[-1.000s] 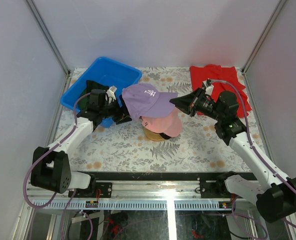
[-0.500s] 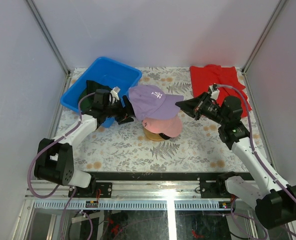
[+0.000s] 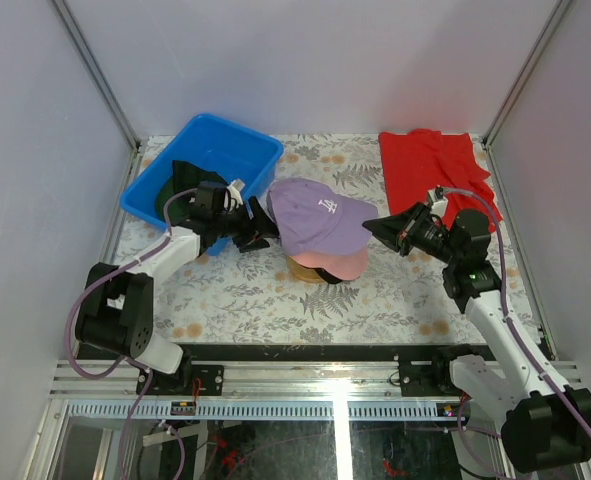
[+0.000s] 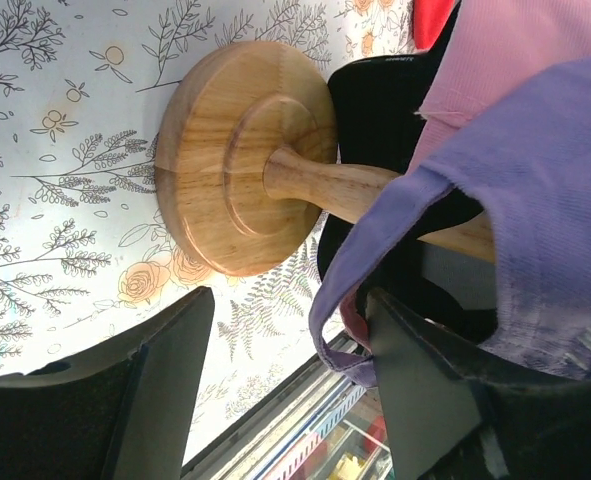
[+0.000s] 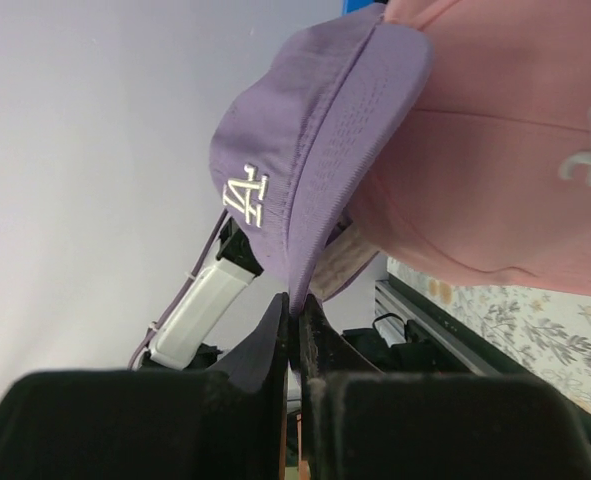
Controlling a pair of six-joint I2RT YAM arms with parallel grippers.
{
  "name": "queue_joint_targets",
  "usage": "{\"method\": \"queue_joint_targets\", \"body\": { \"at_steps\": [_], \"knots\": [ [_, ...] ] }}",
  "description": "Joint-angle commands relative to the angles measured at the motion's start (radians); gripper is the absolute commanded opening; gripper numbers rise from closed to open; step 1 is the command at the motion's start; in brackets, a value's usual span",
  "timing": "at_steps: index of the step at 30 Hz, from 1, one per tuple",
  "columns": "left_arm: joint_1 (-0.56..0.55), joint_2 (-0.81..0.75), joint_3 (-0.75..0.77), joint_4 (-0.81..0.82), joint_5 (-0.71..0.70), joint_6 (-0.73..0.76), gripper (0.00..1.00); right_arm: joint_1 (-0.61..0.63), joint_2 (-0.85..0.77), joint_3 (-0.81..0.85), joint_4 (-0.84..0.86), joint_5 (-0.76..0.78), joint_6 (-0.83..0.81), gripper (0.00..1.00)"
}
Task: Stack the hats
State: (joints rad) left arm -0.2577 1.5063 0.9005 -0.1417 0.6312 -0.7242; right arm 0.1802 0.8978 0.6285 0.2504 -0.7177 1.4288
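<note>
I hold the brim of the purple cap with the right gripper: its jaws are pressed together on the brim edge, with only the thin cloth between them. From this gripper the cap goes straight ahead, toward the left arm, so its long axis, brim to back strap, runs along the line from one gripper to the other. At the far end of this line is the left gripper. Its jaws stand apart, medium wide, and the back rim of the purple cap hangs down between them, close to one side; I see no pinch there, so I count this gripper as holding nothing. Just under the purple brim, beside the right gripper, is the pink cap; the two brims are near but not flat together. Ahead of the left gripper I see the stand with the black cap and the pink one on its stem. I judge that the purple crown is already over the stack and the step in hand is to seat it: the right gripper should bring the brim down onto the pink one before it opens, and the left one should back off without catching the strap. One dark cap lies in the bin, behind the left gripper and well apart from the right one, so the left arm is nearer to it.
</note>
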Motion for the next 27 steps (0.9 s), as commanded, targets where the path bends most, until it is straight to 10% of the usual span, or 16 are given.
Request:
{"method": "queue_joint_targets", "body": {
  "at_steps": [1, 27],
  "knots": [
    [-0.008, 0.014, -0.024, 0.051, -0.006, 0.031, 0.6, -0.068, -0.015, -0.059, 0.041, -0.058, -0.025, 0.0],
    [-0.017, 0.087, -0.062, 0.06, 0.0, 0.059, 0.55, -0.234, 0.034, -0.242, -0.035, -0.202, -0.189, 0.0]
  ]
}}
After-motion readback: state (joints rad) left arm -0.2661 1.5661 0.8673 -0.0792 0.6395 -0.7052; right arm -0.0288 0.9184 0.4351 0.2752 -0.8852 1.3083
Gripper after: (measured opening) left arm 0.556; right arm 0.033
